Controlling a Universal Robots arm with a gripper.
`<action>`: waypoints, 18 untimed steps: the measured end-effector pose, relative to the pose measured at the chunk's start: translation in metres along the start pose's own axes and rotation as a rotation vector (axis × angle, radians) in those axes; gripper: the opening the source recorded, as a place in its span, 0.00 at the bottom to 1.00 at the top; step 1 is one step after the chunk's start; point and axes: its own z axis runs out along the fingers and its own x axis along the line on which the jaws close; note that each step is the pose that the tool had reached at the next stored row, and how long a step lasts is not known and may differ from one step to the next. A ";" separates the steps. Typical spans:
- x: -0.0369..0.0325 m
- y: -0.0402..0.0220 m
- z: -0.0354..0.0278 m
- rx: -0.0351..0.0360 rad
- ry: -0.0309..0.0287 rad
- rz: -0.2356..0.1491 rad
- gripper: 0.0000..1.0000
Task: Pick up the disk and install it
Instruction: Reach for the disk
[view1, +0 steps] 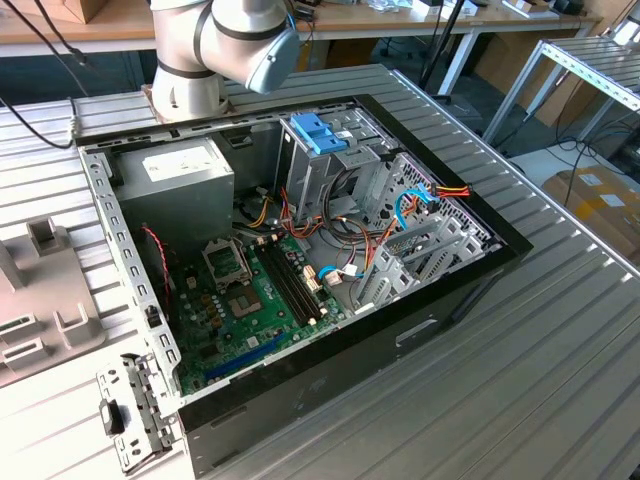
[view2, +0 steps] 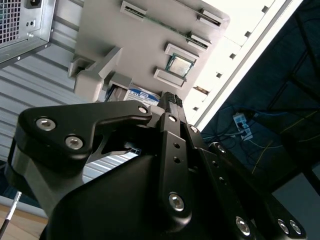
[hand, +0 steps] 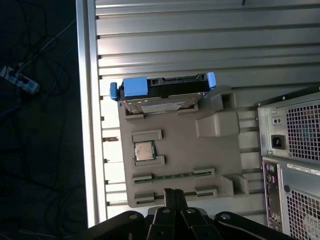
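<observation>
Ribbed metal table (hand: 175, 45) carries a grey plastic holder (hand: 215, 150), seen in both wrist views.

Position of the disk (hand: 160, 106): in the pocket at the end of the holder farthest from the fingers (hand: 169, 200). It looks tilted, as far as can be made out. A light-blue bracket (hand: 135, 87) runs along its edge. The pocket walls and the bracket hide most of its silver face. In the second wrist view the disk (view2: 141, 94) is a sliver of white label with a blue band just past the fingertip, the rest hidden behind the gripper (view2: 171, 97) and the holder.

In the first wrist view the gripper (hand: 173, 192) has its fingers pressed together with nothing between them. The tips are well apart from the disk, at the holder's near edge. They are well above the holder.

Between fingers and disk sit a square chip (hand: 144, 151) in its own pocket and a thin green strip (hand: 172, 176) in a slot, too narrow to identify.

To one side of the fingers is the rear panel of the computer case (hand: 290, 150), cut off by the frame. To the other side are the table edge and a dark floor with cables (hand: 20, 80).

Exterior view:
- The open computer case (view1: 300, 250) lies on the table.
- Inside it are a power supply (view1: 175, 175), a drive cage (view1: 320, 135) with a blue tab, and a green board (view1: 260, 300).
- The arm (view1: 220, 40) is cut off above its base.
- The holder (view1: 40, 290) is cut off at the exterior view's left.
</observation>
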 end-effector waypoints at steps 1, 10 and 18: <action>0.0012 -0.0001 -0.0001 0.0001 0.0001 0.000 0.11; 0.0099 -0.0008 -0.0003 0.0000 0.0000 0.000 0.11; 0.0181 -0.0014 -0.0005 0.0000 0.0000 0.000 0.11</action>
